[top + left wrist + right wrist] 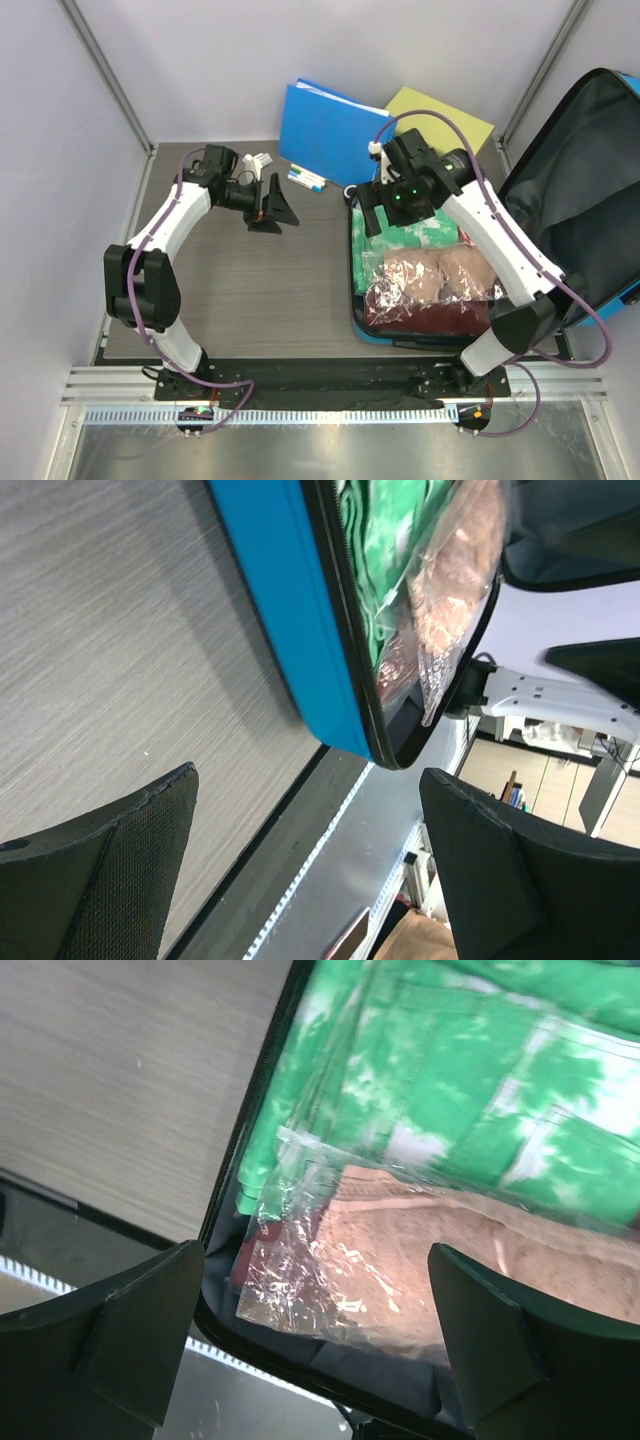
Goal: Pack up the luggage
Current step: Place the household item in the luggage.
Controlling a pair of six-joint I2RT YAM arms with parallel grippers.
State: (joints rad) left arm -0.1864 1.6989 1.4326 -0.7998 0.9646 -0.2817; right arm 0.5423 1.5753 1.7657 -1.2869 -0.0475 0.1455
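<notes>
Inside the luggage point(585, 170), bagged clothes point(430, 280) lay packed; left gripper point(308, 778) and right gripper point(315, 1255) gaped empty; lid not yet shut.

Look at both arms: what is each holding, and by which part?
Nothing is held. The left fingers stand open over the table, the right fingers open over the bagged clothes in the suitcase.
</notes>
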